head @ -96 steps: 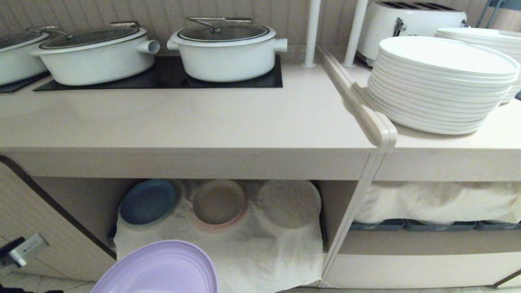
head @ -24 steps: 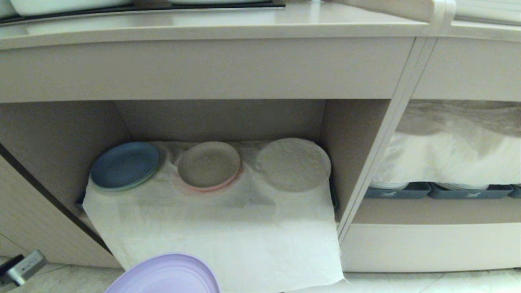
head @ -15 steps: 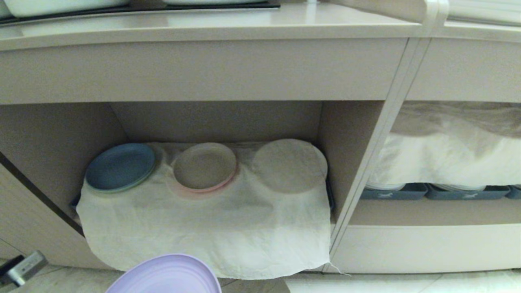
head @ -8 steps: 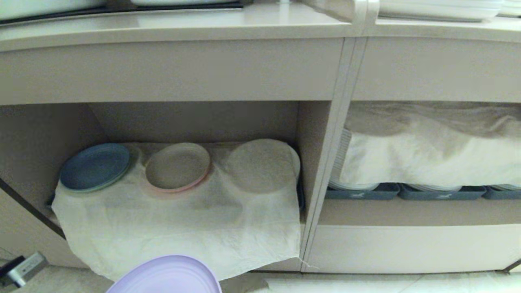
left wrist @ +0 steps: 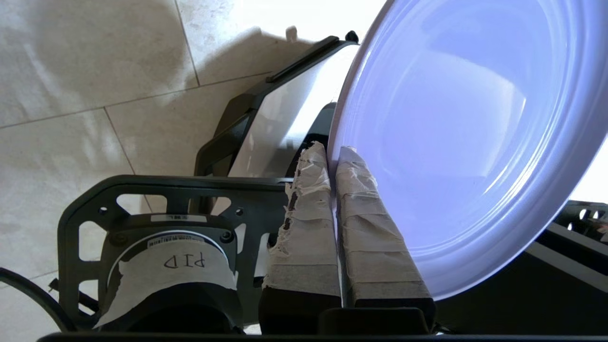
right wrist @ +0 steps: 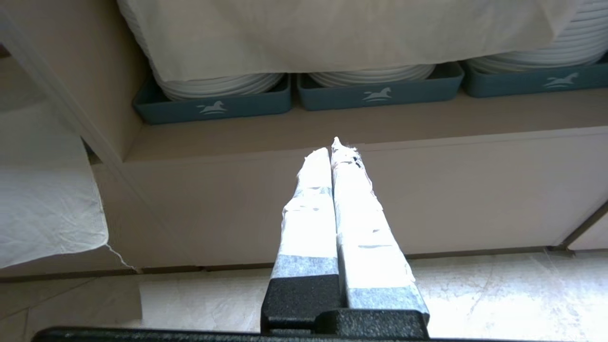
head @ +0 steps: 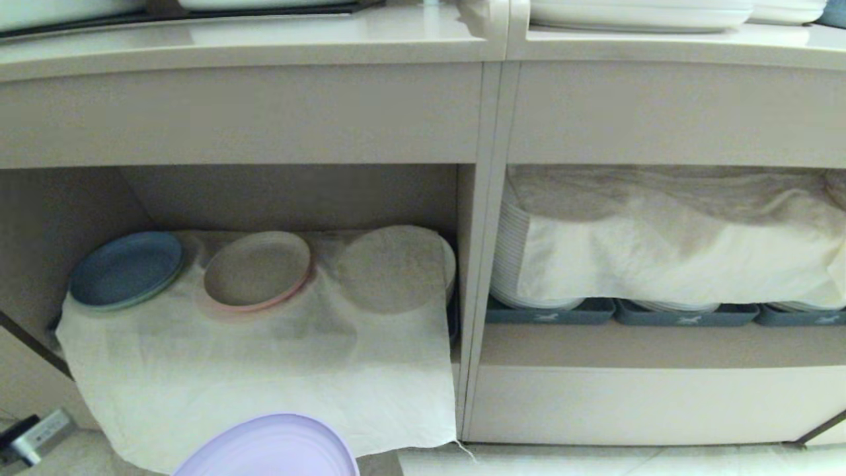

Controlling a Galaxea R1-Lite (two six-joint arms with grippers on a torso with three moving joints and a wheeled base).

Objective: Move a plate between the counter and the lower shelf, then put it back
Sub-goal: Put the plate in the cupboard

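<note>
Head view has swung right since half a second ago: the cabinet divider sits nearer centre, and the wider niche with blue-grey trays (head: pixel 548 311) shows more. Left end effector (left wrist: pixel 332 154) stays clenched on the rim of the small round lavender plastic plate (head: pixel 268 446), near, below the lower shelf (head: pixel 291 198) with its wrinkled white cloth (head: pixel 264 377). Tape beside it reads "PID". Right end effector (right wrist: pixel 335 147) is closed, empty.

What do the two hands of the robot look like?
Both the left hand and the right hand have two long tapered fingers wrapped in white tape, frayed at the tips, on black bases. Beside the left one, a black bracket carries a taped label reading "PID".
</note>
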